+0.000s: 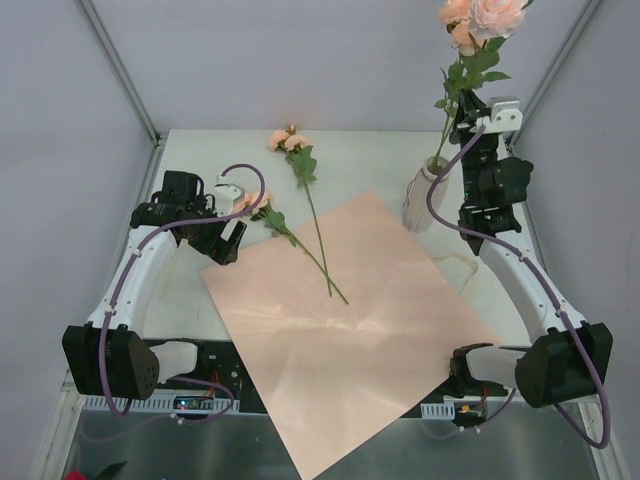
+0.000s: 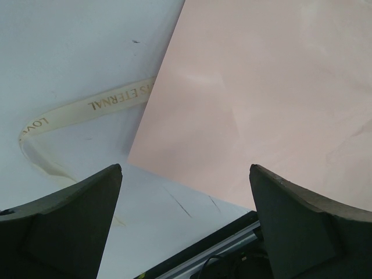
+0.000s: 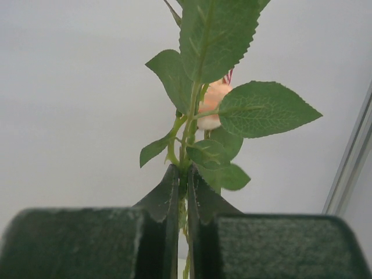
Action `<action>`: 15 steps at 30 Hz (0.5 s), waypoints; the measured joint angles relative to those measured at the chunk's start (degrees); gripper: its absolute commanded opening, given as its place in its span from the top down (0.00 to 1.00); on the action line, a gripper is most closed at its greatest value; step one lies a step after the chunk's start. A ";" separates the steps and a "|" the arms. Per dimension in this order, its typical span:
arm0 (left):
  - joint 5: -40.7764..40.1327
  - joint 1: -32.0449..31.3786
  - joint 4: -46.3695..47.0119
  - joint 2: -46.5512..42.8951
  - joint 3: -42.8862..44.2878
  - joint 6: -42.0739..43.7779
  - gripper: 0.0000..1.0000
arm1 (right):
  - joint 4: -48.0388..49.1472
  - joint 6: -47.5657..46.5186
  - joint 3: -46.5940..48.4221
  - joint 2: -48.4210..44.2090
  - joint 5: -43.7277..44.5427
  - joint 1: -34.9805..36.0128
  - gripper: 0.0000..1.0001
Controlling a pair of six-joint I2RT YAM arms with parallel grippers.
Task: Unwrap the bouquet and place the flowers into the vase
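Three grey walls (image 1: 330,60) enclose a table (image 1: 380,160) bearing flowers (image 1: 303,165).

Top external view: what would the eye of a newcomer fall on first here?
First, the large pink paper sheet, spread flat across the middle of the table and past its near edge. Next, at far right, the right gripper is shut on a leafy stem of peach roses, held upright over the cream vase. Two more roses lie loose at left, their stems reaching onto the sheet.
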 measured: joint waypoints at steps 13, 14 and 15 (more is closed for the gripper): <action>0.00 0.00 0.00 0.00 0.00 0.02 0.09 | -1.33 0.35 -7.48 0.85 -1.38 -0.22 0.51; 0.00 0.00 0.00 -0.02 0.00 0.02 0.09 | -1.66 0.39 -7.89 0.76 -1.73 -0.24 0.50; 0.00 0.00 0.00 -0.02 0.00 0.02 0.09 | -1.97 0.59 -8.55 0.48 -1.92 -0.24 0.49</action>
